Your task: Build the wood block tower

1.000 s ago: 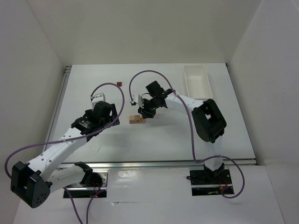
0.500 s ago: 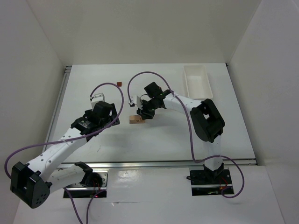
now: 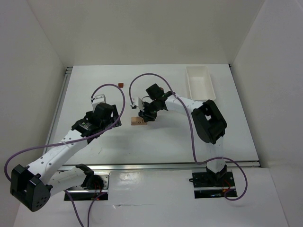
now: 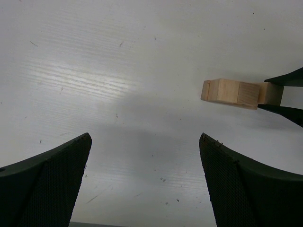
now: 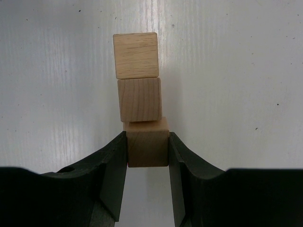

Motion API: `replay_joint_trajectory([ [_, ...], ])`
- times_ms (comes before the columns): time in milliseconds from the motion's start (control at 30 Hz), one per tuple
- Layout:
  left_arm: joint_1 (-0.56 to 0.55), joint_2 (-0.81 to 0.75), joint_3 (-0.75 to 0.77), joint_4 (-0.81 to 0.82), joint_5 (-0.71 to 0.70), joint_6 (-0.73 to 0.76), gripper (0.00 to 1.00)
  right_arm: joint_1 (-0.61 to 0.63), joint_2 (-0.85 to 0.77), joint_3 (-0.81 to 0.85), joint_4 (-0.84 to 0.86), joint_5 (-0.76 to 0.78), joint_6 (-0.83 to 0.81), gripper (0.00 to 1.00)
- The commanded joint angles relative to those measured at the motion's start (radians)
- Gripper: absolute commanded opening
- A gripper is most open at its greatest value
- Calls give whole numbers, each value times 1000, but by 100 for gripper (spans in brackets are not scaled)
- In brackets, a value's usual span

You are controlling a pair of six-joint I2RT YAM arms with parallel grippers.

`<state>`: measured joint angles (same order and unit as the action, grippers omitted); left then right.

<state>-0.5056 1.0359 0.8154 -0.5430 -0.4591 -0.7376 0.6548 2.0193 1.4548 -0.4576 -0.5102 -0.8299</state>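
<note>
Blocks, three pale wooden cubes, touch in line.

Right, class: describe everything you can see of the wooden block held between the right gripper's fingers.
The held block is a small cube of tan wood with faint grain, plain and unmarked. The right gripper clamps it, its black fingers pressing two opposite sides. It sits level at the gripper's end of a line of three blocks over the white table, its far edge meeting the middle block. Whether it rests on the table cannot be told.
</note>
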Motion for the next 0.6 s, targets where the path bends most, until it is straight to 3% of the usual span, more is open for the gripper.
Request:
replay_joint_trajectory([
  [0,-4,-20,-4,6,-1,-11,100,12,12,42,22,2,9,34],
  [567,-4,-11,-4,15,8,0,100,31,12,42,22,15,0,37],
])
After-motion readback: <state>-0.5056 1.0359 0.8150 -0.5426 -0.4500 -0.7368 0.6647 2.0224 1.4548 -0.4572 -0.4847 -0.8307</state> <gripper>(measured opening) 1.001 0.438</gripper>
